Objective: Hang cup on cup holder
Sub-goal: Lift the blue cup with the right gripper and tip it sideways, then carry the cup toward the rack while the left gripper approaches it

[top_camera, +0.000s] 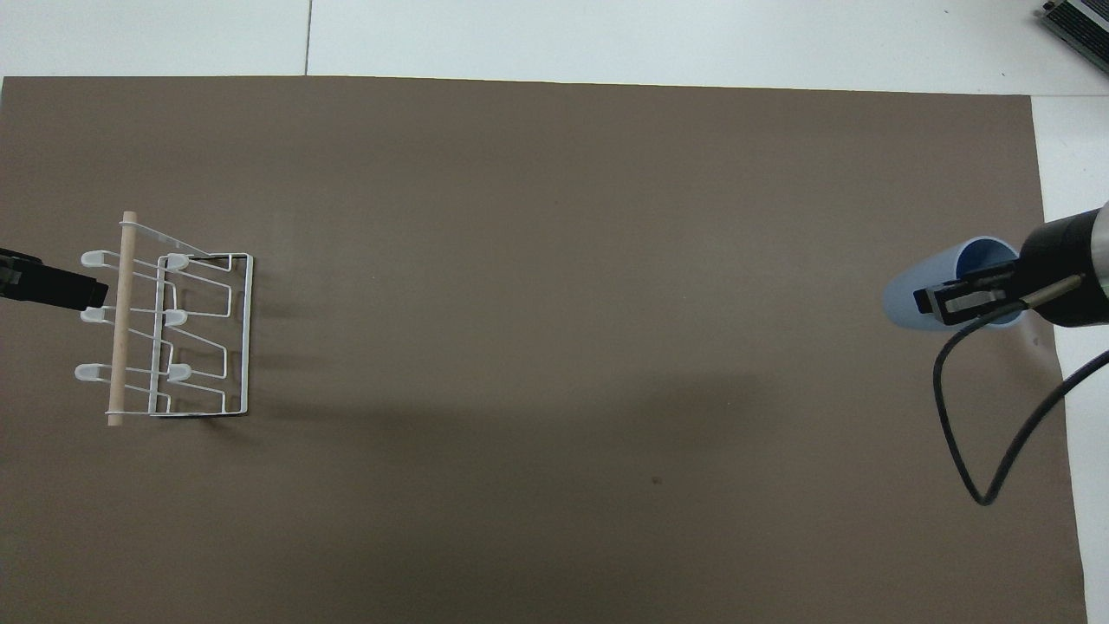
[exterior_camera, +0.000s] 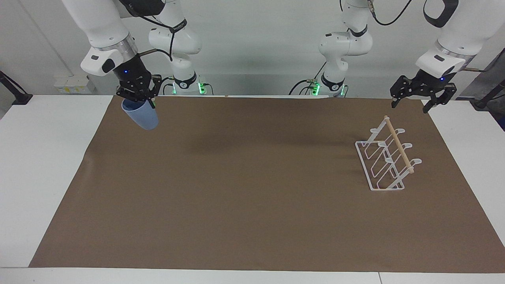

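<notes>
Right gripper [exterior_camera: 137, 96]: held in the air over the brown mat [exterior_camera: 252, 205] at the right arm's end of the table; clamped on the rim of the cup [exterior_camera: 141, 114].
Cup: light blue, carried tilted, clear of the mat, base pointing down and toward the table's middle.
Left gripper [exterior_camera: 412, 100]: raised over the mat's edge at the left arm's end, above the cup holder [exterior_camera: 388, 159]; fingers spread wide, nothing held.
Cup holder: white wire rack with a wooden dowel [exterior_camera: 398, 144] along its top, set on the mat; no cup is hung on it.
Facing view only: both arms, their bases and the gripper heights are seen.
Overhead view only: the cup's open mouth [top_camera: 983, 277] is seen; only a dark tip of the left gripper [top_camera: 52, 286] shows, overlapping the rack's prongs.
Writing: none that can be read.
</notes>
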### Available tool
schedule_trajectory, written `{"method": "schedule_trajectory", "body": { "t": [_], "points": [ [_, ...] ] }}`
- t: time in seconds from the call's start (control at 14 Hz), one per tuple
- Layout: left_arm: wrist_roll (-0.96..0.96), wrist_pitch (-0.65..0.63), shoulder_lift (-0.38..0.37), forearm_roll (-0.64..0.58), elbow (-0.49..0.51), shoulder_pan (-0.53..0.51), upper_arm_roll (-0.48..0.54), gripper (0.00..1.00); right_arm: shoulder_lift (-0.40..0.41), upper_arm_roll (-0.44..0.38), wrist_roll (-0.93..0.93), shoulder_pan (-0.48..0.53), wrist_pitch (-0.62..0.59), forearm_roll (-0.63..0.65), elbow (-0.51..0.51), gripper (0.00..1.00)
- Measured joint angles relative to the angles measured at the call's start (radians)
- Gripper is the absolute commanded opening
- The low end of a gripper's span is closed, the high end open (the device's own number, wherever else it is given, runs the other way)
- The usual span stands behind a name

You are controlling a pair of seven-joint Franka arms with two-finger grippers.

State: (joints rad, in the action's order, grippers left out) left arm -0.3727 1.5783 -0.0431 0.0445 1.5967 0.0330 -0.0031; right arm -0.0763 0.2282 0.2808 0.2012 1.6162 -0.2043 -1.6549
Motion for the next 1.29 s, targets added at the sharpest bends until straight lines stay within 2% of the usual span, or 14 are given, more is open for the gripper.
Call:
{"method": "schedule_trajectory", "body": {
  "t": [0.14,0.5,0.71,1.0,1.29],
  "points": [
    [-0.123,0.003,0.000,0.037,0.000,0.004,-0.002,1.00,0.000,0.013,-0.036,0.000,0.000,-0.056,0.002,0.00],
    [-0.461,0.041,0.000,0.131,0.000,0.020,-0.005,1.00,-0.001,0.090,-0.341,-0.003,0.000,-0.185,0.004,0.00],
    [-0.616,0.067,0.000,0.162,0.000,0.058,-0.007,1.00,-0.004,0.106,-0.491,-0.016,0.000,-0.251,0.004,0.00],
    [-0.691,0.101,0.000,0.191,0.000,0.140,-0.010,1.00,-0.006,0.107,-0.627,-0.074,0.008,-0.297,0.004,0.00],
    [-0.755,0.110,0.000,0.273,0.001,0.154,-0.013,1.00,-0.006,0.110,-0.778,-0.146,0.098,-0.367,0.004,0.00]
  ]
}}
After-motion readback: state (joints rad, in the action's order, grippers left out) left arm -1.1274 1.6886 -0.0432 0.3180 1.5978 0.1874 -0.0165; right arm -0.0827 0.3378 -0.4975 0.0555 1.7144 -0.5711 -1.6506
